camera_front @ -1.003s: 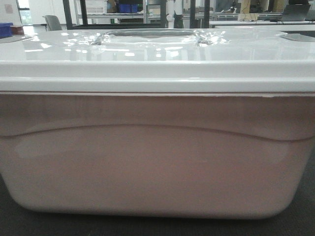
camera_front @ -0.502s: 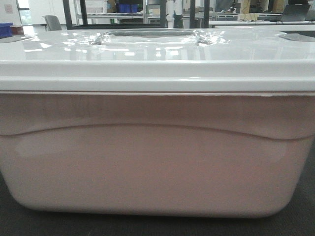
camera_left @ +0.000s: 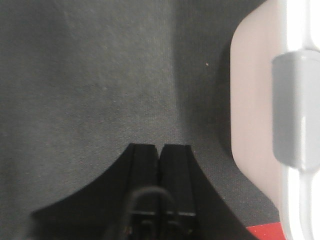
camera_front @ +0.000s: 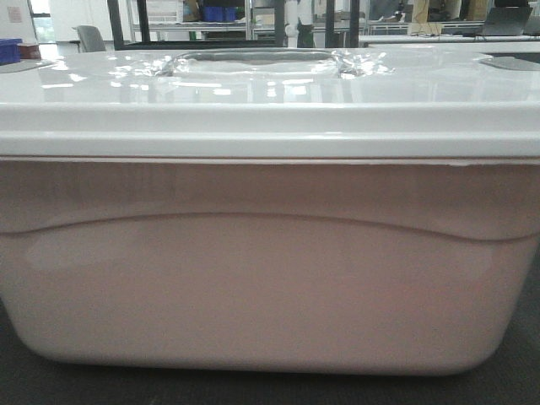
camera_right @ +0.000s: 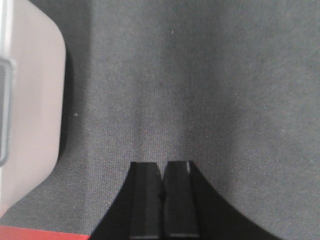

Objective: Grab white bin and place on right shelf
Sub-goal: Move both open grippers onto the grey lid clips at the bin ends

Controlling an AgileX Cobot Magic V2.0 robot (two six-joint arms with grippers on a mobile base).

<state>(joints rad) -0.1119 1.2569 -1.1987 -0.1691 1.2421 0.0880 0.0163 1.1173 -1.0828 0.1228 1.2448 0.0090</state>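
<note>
The white bin (camera_front: 270,278) fills the front view: pale pinkish tub, glossy white lid with a recessed handle (camera_front: 253,61), resting on a dark grey table top. My left gripper (camera_left: 160,147) is shut and empty over the grey surface, with the bin's left end (camera_left: 252,100) off to its right. My right gripper (camera_right: 162,165) is also shut and empty above the grey top, and the bin's right end (camera_right: 30,110) lies to its left. Neither gripper touches the bin. The right shelf is out of view.
The grey table top (camera_left: 100,75) has a red edge (camera_left: 262,232) near the cameras. A grey latch clip (camera_left: 295,110) sits on the bin's end. Far behind stand shelving with blue bins (camera_front: 218,13), a chair (camera_front: 91,38) and other tables.
</note>
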